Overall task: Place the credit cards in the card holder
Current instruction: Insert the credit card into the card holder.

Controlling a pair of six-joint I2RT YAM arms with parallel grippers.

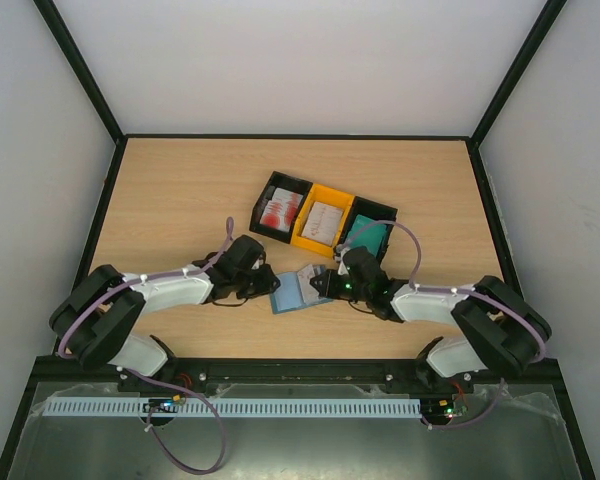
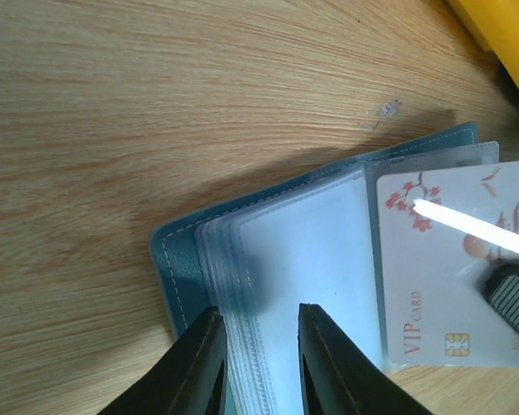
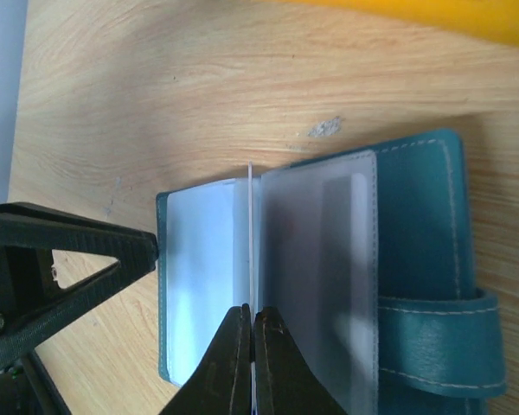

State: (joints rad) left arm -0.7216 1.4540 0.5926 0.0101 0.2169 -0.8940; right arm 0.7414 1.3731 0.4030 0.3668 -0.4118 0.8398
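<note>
The blue-teal card holder (image 1: 288,297) lies open on the table between both arms, its clear sleeves (image 2: 303,251) fanned out and its clasp tab (image 3: 441,341) at the right. My right gripper (image 3: 253,313) is shut on a credit card (image 2: 441,285), white with red flowers and "VIP CARD". The card stands on edge at the holder's middle fold, a thin white line (image 3: 251,216) in the right wrist view. My left gripper (image 2: 259,311) hovers at the holder's outer edge, jaws a narrow gap apart over the sleeve stack, pinching nothing I can see.
Behind the holder stand three bins in a row: a black one (image 1: 271,188) with red-and-white cards, a yellow one (image 1: 332,194) with whitish cards, and a black one (image 1: 384,210) with green-teal cards. The yellow bin's corner (image 2: 502,43) is close to the holder.
</note>
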